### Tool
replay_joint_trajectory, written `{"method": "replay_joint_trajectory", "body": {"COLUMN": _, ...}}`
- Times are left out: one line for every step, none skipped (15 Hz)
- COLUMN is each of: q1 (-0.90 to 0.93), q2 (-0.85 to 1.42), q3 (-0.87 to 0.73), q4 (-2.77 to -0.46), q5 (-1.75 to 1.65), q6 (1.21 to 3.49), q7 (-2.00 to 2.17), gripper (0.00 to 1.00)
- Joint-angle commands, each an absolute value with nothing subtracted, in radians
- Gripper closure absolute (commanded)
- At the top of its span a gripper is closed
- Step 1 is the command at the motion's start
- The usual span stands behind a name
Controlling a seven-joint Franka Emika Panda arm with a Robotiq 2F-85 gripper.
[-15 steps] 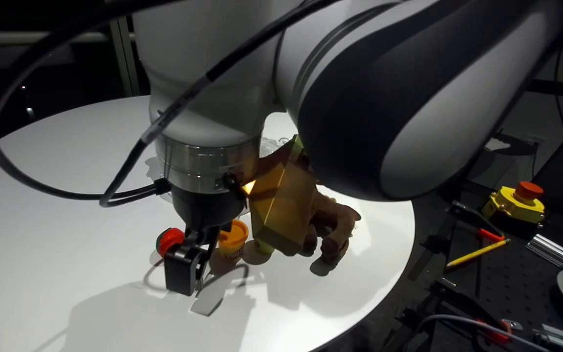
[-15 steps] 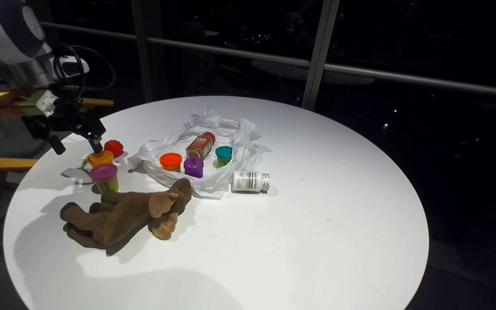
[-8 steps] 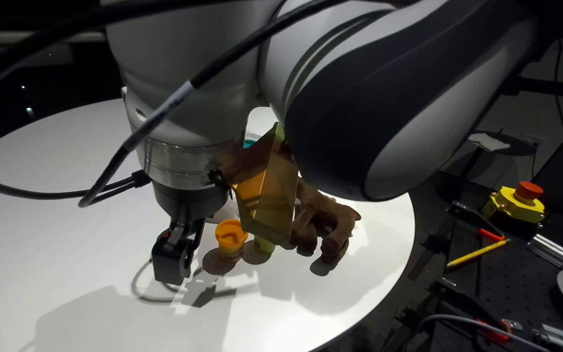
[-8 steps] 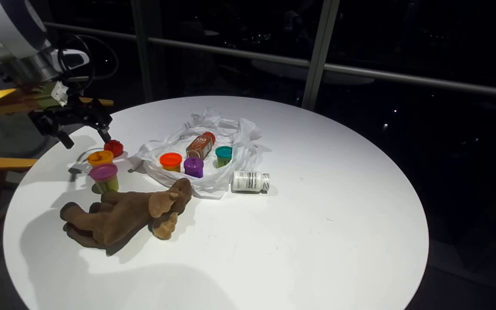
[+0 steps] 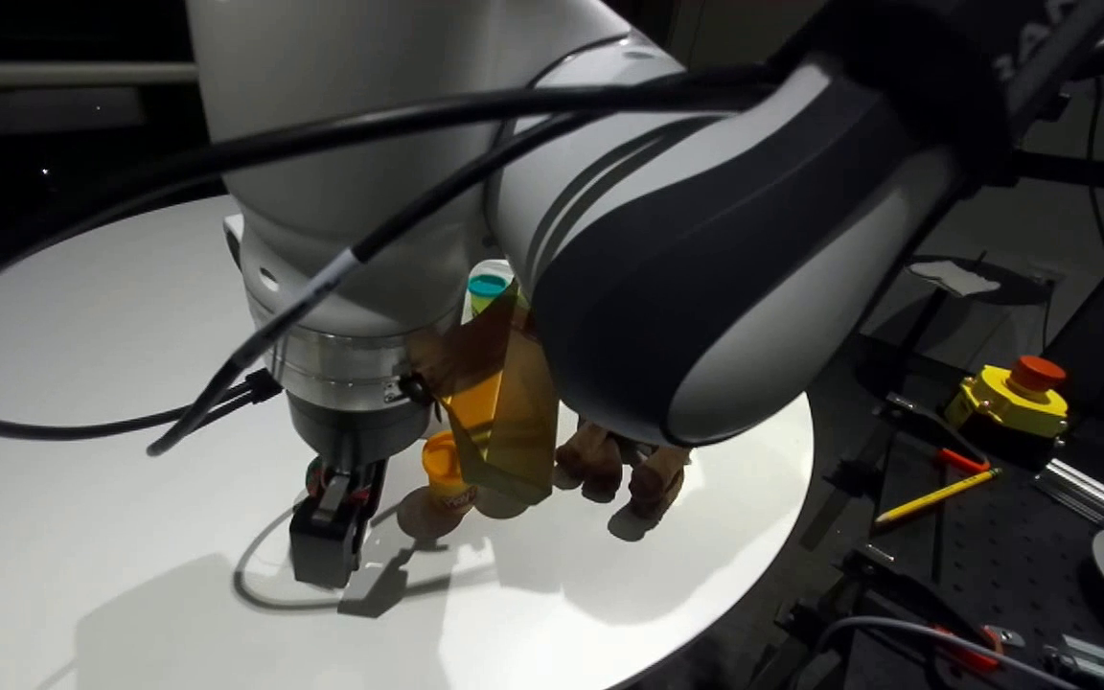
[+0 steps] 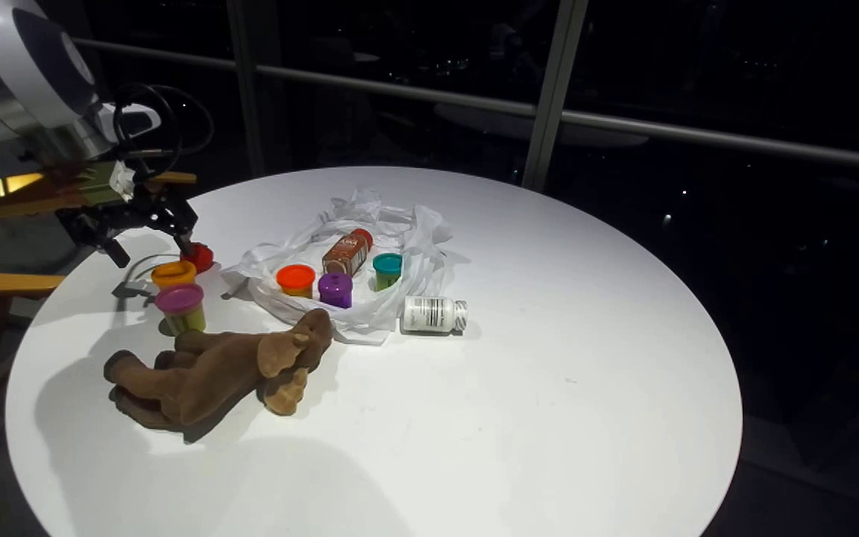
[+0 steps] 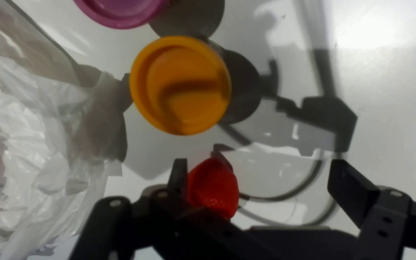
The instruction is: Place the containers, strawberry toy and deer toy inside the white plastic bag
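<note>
- Claw (image 7: 258,173) and arm (image 6: 27,93) slide towards 3 o'clock in an exterior view over this last second, dipping a little at the end: away from above the orange-lidded tub (image 6: 174,274) and up to the strawberry toy (image 6: 200,259).
- On the bench (image 6: 549,410) nothing else shifts; everything lying there keeps its place.
- Claw fingers stand wide apart, gripping nothing. In the wrist view the strawberry toy lies inside their span but off-centre, right by the 9 o'clock finger; whether they touch, I cannot tell.
- Within the rim of the white plastic bag (image 6: 429,227): a red-orange-lidded tub (image 6: 296,278), a purple tub (image 6: 335,291), a teal-lidded tub (image 6: 388,266) and a red-capped brown bottle (image 6: 346,254).
- Outside it, reckoned from the bag's middle in an exterior view: strawberry toy and orange-lidded tub near 9 o'clock, pink-lidded tub (image 6: 182,302) towards 8, deer toy (image 6: 221,373) between 7 and 8, white bottle (image 6: 429,315) at 4.
- For the task, I judge the strawberry toy to be the next pick. Lowering straight down could set a fingertip on it; a nudge towards 9 o'clock in the wrist view first would centre it. After that, two tubs, the deer toy and the white bottle seem left to bag.
</note>
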State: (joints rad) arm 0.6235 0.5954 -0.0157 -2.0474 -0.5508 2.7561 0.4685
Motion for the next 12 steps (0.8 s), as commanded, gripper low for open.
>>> {"method": "replay_joint_trajectory", "body": {"q1": 0.638, "q2": 0.623, "q3": -0.043, "q4": -2.019, "q5": -0.539, "q6": 2.809, "q7": 0.436, "gripper": 0.0}}
{"method": "replay_joint_trajectory", "body": {"q1": 0.644, "q2": 0.627, "q3": -0.052, "q4": -2.016, "q5": -0.54, "q6": 2.817, "q7": 0.436, "gripper": 0.0}}
{"method": "replay_joint_trajectory", "body": {"q1": 0.648, "q2": 0.63, "q3": -0.059, "q4": -2.014, "q5": -0.542, "q6": 2.82, "q7": 0.435, "gripper": 0.0}}
{"method": "replay_joint_trajectory", "body": {"q1": 0.654, "q2": 0.633, "q3": -0.068, "q4": -2.011, "q5": -0.543, "q6": 2.827, "q7": 0.439, "gripper": 0.0}}
{"method": "replay_joint_trajectory", "body": {"q1": 0.656, "q2": 0.635, "q3": -0.072, "q4": -2.009, "q5": -0.54, "q6": 2.832, "q7": 0.438, "gripper": 0.0}}
{"method": "replay_joint_trajectory", "body": {"q1": 0.657, "q2": 0.636, "q3": -0.075, "q4": -2.009, "q5": -0.537, "q6": 2.841, "q7": 0.439, "gripper": 0.0}}
{"method": "replay_joint_trajectory", "body": {"q1": 0.664, "q2": 0.639, "q3": -0.084, "q4": -2.007, "q5": -0.539, "q6": 2.852, "q7": 0.441, "gripper": 0.0}}
{"method": "replay_joint_trajectory", "body": {"q1": 0.668, "q2": 0.641, "q3": -0.09, "q4": -2.005, "q5": -0.537, "q6": 2.862, "q7": 0.444, "gripper": 0.0}}
{"method": "replay_joint_trajectory", "body": {"q1": 0.676, "q2": 0.642, "q3": -0.099, "q4": -2.003, "q5": -0.538, "q6": 2.872, "q7": 0.448, "gripper": 0.0}}
{"method": "replay_joint_trajectory", "body": {"q1": 0.68, "q2": 0.644, "q3": -0.105, "q4": -2.003, "q5": -0.535, "q6": 2.88, "q7": 0.448, "gripper": 0.0}}
{"method": "replay_joint_trajectory", "body": {"q1": 0.687, "q2": 0.644, "q3": -0.115, "q4": -2.004, "q5": -0.535, "q6": 2.887, "q7": 0.449, "gripper": 0.0}}
{"method": "replay_joint_trajectory", "body": {"q1": 0.691, "q2": 0.645, "q3": -0.119, "q4": -2.004, "q5": -0.53, "q6": 2.891, "q7": 0.448, "gripper": 0.0}}
